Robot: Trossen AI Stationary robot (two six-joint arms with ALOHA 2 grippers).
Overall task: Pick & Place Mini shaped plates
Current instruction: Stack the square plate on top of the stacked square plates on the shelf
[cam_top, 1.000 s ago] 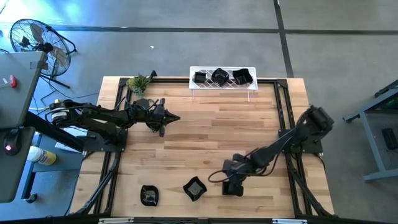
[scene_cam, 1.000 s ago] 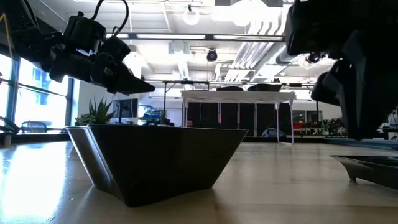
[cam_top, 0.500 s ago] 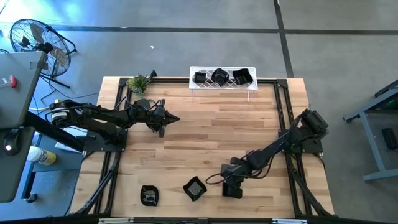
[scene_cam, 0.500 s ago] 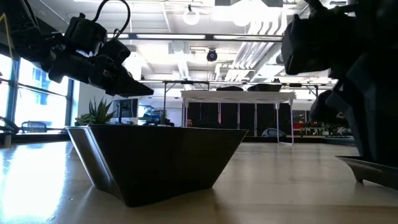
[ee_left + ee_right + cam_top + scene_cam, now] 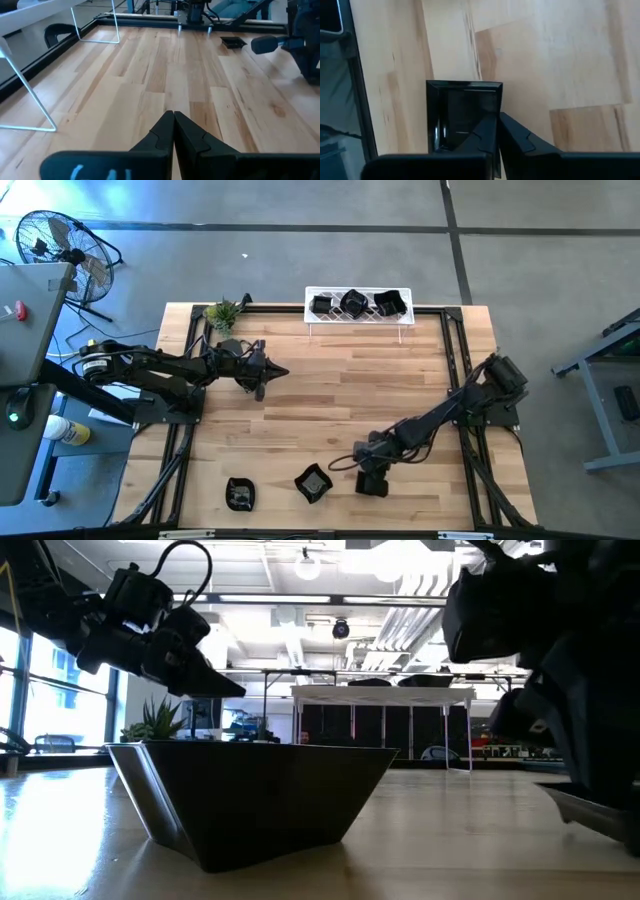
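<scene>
A small black square plate (image 5: 462,115) lies on the table near its front edge, with my right gripper (image 5: 372,478) (image 5: 498,131) shut on its rim. Two more black mini plates (image 5: 313,483) (image 5: 239,494) rest on the wood to its left; the nearer one fills the low view (image 5: 250,795). Three plates sit on the white wire rack (image 5: 358,305) at the far edge. My left gripper (image 5: 285,369) (image 5: 173,117) hovers shut over the table's far left part, holding nothing. My right gripper pinches one side wall of the square plate (image 5: 499,102), one finger (image 5: 482,135) inside the dish and the other (image 5: 520,140) outside it over the wood. The fingers slant down from the table's right side. The plate's base stays on the table (image 5: 600,822).
A small green plant (image 5: 222,313) stands at the far left corner beside the rack. Black frame rails (image 5: 452,350) run along the table's sides. Bare wood (image 5: 350,390) stretches between the two arms.
My right gripper has sunk a little onto the square plate and shifted slightly toward the table's front edge. The plates have stayed where they were.
</scene>
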